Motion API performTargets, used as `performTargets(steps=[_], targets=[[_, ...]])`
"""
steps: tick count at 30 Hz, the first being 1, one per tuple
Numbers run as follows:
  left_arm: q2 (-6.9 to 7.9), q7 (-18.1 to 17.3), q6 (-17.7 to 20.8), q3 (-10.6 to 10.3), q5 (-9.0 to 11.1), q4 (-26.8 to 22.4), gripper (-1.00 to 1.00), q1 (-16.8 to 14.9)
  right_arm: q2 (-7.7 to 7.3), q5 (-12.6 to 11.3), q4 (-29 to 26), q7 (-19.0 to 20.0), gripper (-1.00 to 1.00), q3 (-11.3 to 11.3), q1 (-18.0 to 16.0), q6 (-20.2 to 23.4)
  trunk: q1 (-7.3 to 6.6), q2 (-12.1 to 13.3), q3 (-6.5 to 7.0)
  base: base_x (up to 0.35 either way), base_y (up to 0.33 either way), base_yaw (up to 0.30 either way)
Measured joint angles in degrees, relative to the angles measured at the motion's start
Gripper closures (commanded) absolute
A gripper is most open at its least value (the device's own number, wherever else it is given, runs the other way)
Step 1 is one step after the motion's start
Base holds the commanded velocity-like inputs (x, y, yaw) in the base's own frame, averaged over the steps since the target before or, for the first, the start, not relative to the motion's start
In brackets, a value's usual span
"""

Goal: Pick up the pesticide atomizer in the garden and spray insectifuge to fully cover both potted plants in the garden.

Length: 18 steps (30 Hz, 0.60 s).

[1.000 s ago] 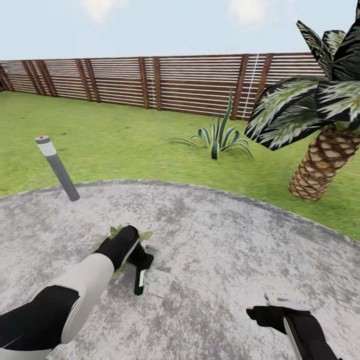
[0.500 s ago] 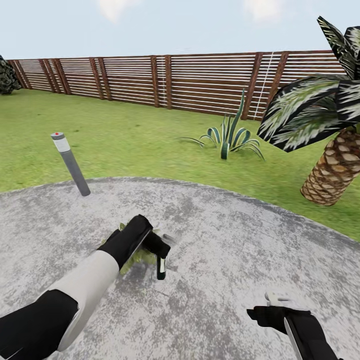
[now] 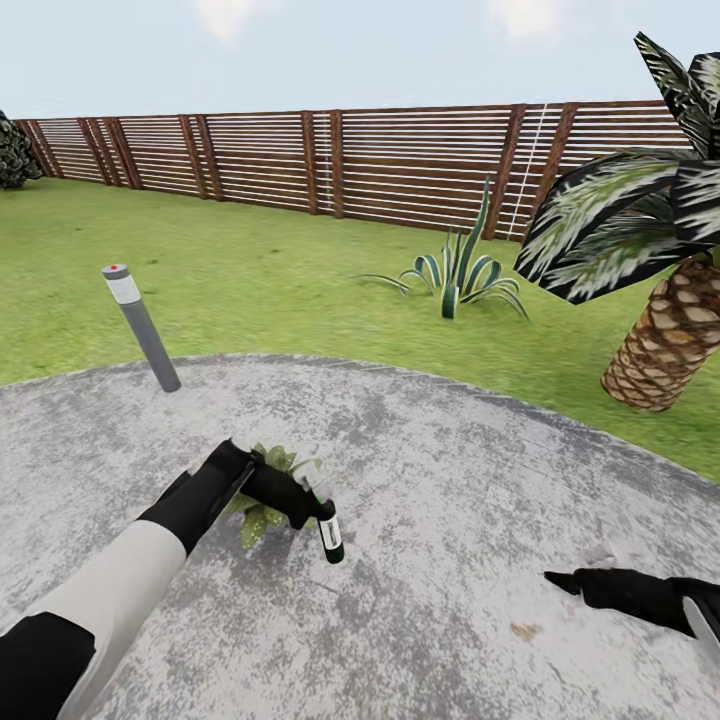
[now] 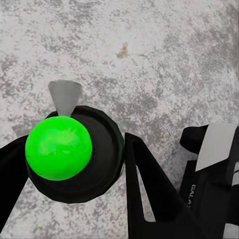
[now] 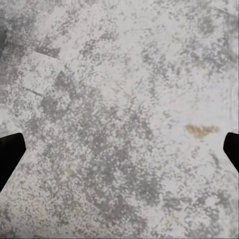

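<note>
Pesticide atomizer [image 3: 329, 534] hangs from the left gripper [image 3: 305, 505], clenched between its fingers, with the bottle's long axis running nearly upright, base tipped slightly away from the arm and the grey head up against the fingers. Just behind and beneath that gripper, on the arm's side, sits one potted plant [image 3: 262, 500], its pointed leaves partly hidden by the black wrist, so the nozzle is close beside the rosette; whether it points at the leaves cannot be told. From the left wrist the bottle's dark round top [image 4: 74, 152] shows held between the fingers over the paved patio [image 3: 450, 470]. Well off to the right, the right gripper [image 3: 570, 582] hovers low with its fingers spread apart, grasping nothing, far from the plant; the left arm is clearly the nearer one for spraying.
</note>
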Motion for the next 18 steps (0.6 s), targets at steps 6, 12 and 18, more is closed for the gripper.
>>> performTargets(steps=[6,12,18], targets=[[0.02,-4.50,-3.67,-0.28,-0.14,-0.11,1.00,0.11,-6.40,-1.83,0.35,18.06,-1.00,-0.09,-0.03,-7.67,0.00,0.00,0.00,0.000,0.000,0.000],[-0.46,-5.40,-4.11,-1.01,-0.62,0.21,1.00,-0.63,-11.03,-2.02,0.17,22.95,-1.00,-0.20,-0.04,-9.17,0.00,0.00,0.00,0.000,0.000,0.000],[-6.88,-5.03,-4.10,-2.60,-0.73,0.57,1.00,-3.96,-11.72,-2.08,-3.23,23.25,-1.00,-0.18,-0.04,-9.16,0.00,0.00,0.00,0.000,0.000,0.000]])
